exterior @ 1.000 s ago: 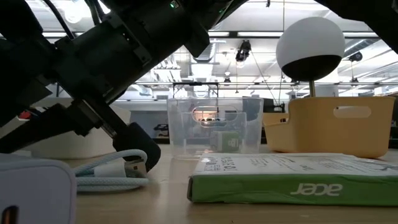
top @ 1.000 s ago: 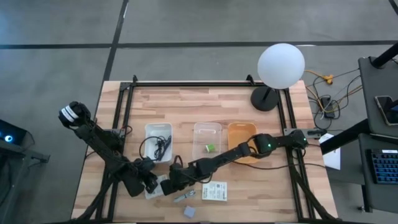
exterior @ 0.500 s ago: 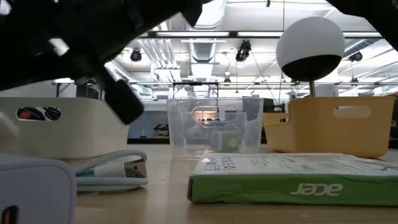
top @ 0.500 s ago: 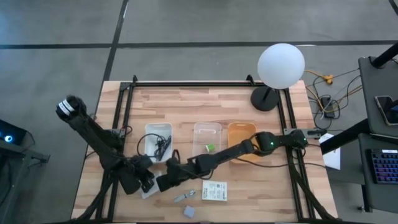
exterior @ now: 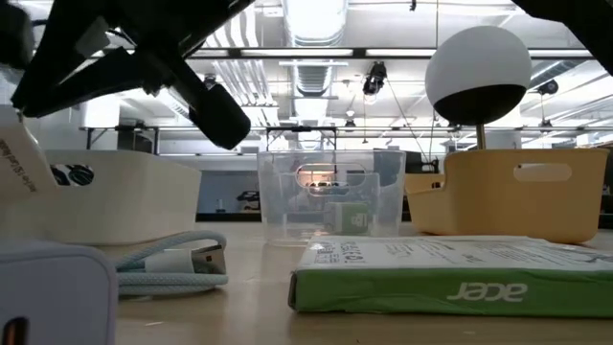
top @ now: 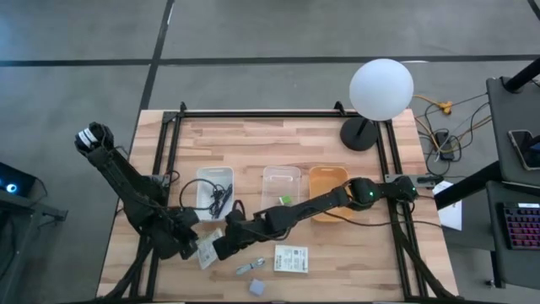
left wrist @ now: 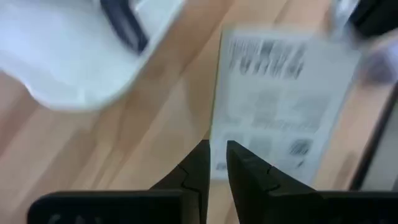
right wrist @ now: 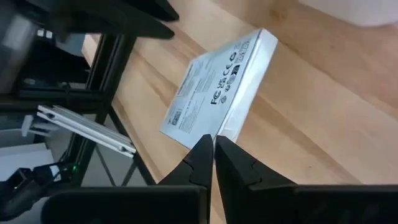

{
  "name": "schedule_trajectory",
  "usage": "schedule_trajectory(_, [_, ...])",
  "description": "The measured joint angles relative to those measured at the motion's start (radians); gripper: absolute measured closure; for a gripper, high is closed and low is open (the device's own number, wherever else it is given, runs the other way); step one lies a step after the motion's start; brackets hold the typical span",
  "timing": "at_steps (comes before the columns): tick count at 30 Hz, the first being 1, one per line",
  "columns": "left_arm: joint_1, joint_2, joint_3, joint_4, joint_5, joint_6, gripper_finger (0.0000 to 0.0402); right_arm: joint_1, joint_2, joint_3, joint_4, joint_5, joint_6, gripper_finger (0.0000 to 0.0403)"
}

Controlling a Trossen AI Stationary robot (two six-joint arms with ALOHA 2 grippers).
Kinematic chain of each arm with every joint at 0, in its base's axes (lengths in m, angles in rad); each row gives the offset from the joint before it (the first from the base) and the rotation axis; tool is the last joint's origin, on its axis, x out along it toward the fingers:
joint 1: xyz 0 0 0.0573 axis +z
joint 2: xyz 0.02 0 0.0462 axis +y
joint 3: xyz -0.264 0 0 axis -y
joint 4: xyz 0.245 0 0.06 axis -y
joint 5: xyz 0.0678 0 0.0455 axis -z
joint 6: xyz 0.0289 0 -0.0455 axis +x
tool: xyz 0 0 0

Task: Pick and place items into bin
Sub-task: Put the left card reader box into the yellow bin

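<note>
White box [top: 207, 251] had lifted off worktop [top: 253, 143] within last second, pinched in right hand [top: 218, 248] alone, closed on edge; white bin [top: 214, 177] just beyond hands.

Lab, ceiling ducts [exterior: 316, 72], wooden table [top: 278, 143]

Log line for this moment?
left gripper: shut, empty | right gripper: shut on white packet | bins: behind
</note>
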Motion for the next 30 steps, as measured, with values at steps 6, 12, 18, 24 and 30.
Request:
schedule_trajectory(6, [-0.035,0.067,-0.006,0.0,0.011,-0.048,0.0364,0.0,0.0,0.023,-0.02,0.005,-0.019,0.0395])
schedule_trajectory(12, [-0.036,0.07,0.036,0.011,-0.007,-0.106,0.0364,0.0,0.0,0.022,-0.022,0.005,-0.02,0.0395])
schedule_trajectory(18, [-0.039,0.038,0.107,0.011,-0.052,-0.045,0.0341,-0.001,0.0,0.022,-0.023,0.007,-0.027,0.0395])
schedule_trajectory(24, [-0.042,0.036,0.098,-0.034,-0.052,-0.024,0.026,-0.002,0.0,0.021,-0.022,0.008,-0.033,0.0395])
schedule_trajectory(30, [-0.043,0.01,0.112,0.011,-0.07,0.006,0.0192,-0.002,0.0,0.021,-0.021,0.007,-0.03,0.0395])
